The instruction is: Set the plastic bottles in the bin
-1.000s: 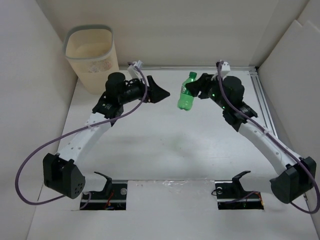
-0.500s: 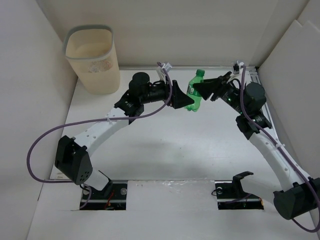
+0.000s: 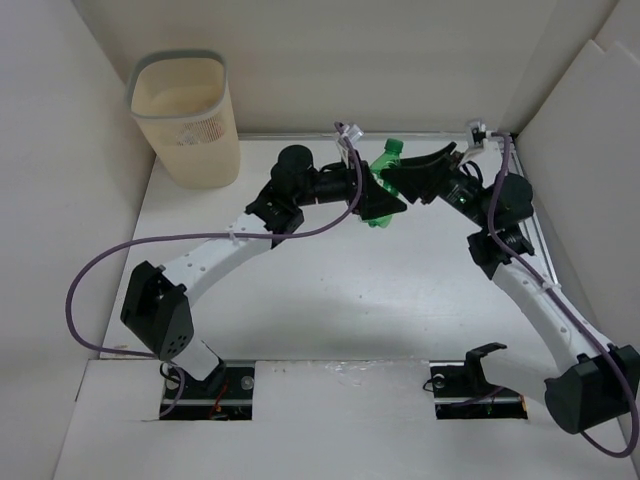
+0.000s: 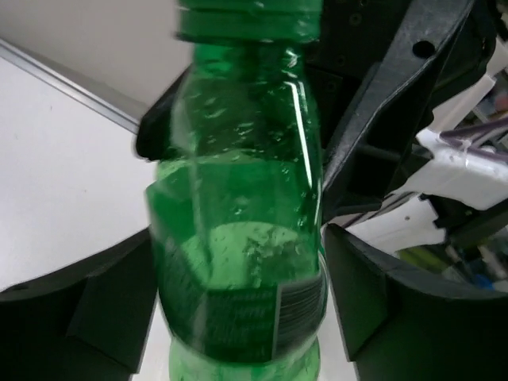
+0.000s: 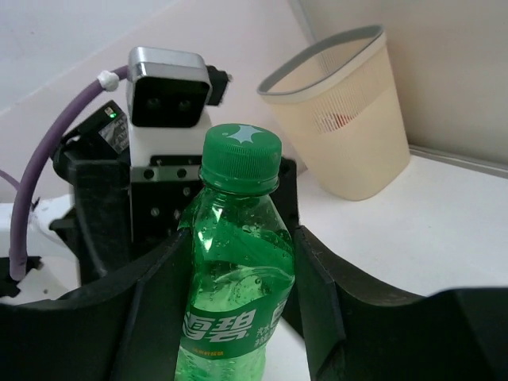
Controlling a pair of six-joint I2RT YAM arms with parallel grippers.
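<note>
Two black-and-white robot arms, the left arm (image 3: 215, 255) and the right arm (image 3: 530, 290), are meeting above the far middle of the white desk (image 3: 340, 300). Between them a small green plastic bottle with a green screw cap (image 3: 388, 160) is hanging clear of the desk, its cap pointing up.

The right jaws are pinching the bottle. In the right wrist view their black fingers (image 5: 159, 309) are pressing on both sides of its body below the shoulder.

The left jaws are standing spread on either flank of the bottle's lower, labelled part. I cannot tell whether they are pressing on it.

The tall cream-beige plastic bin with a grey rim band (image 3: 200, 140) is standing upright in the far left corner of the desk, well apart from the bottle.
</note>
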